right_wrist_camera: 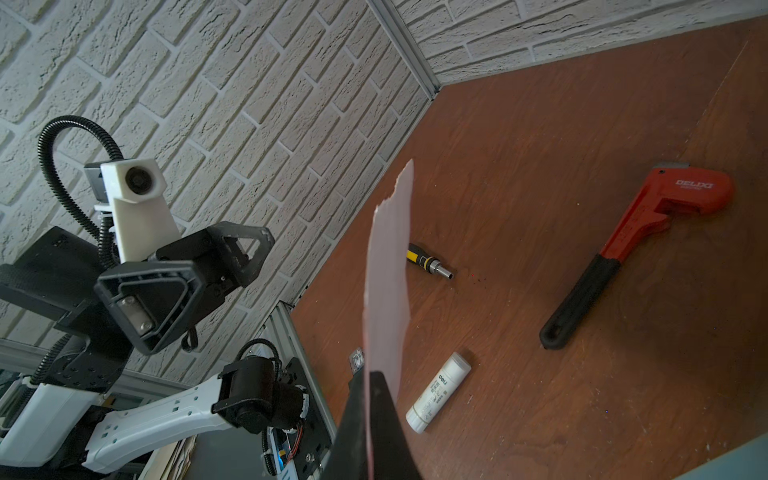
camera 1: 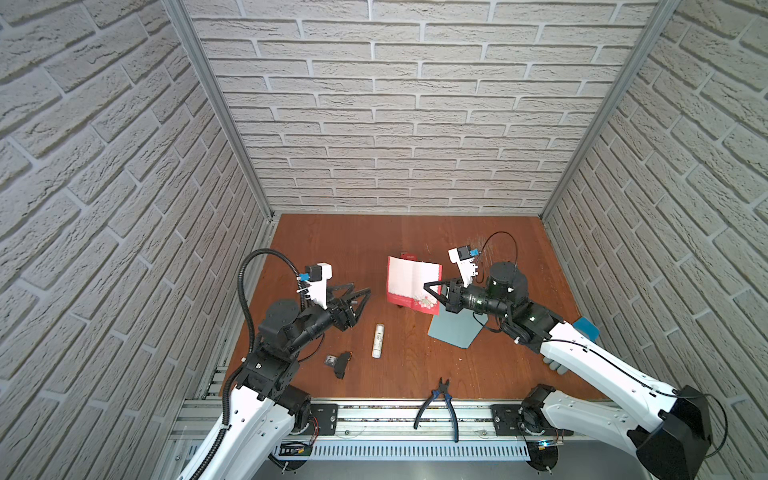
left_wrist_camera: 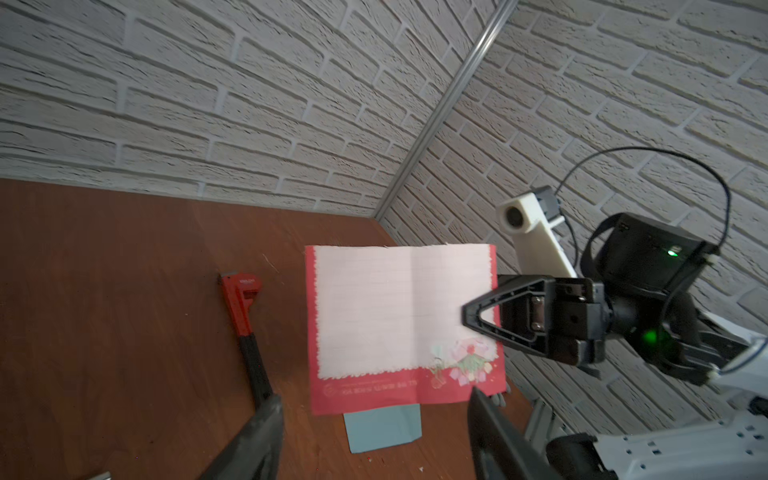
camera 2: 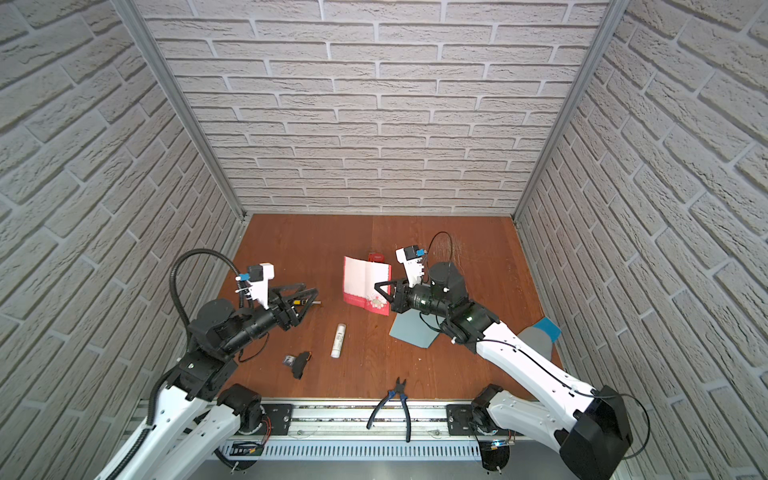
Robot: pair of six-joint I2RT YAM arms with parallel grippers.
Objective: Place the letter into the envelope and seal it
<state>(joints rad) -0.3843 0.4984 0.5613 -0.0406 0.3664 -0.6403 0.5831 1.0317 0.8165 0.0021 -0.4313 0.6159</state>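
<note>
The right gripper (camera 1: 429,286) is clamped on the edge of the flat rectangular letter (camera 1: 409,280), white-faced with a red border, nearest its own arm, and holds it upright, clear of the brown wooden table (camera 1: 332,241). The large light blue-grey paper envelope (camera 1: 455,330) lies flat on the table just under the letter's lower corner, partly covered by the right arm; the left gripper (camera 1: 360,290) hangs well apart from the letter on its other side, jaws spread and empty.

Even, diffuse light; shadows are kept soft.
The brick walls (camera 1: 374,124) are bowed toward the edges in both top views; near foregrounds are blurred in the dimmer wrist views.
</note>
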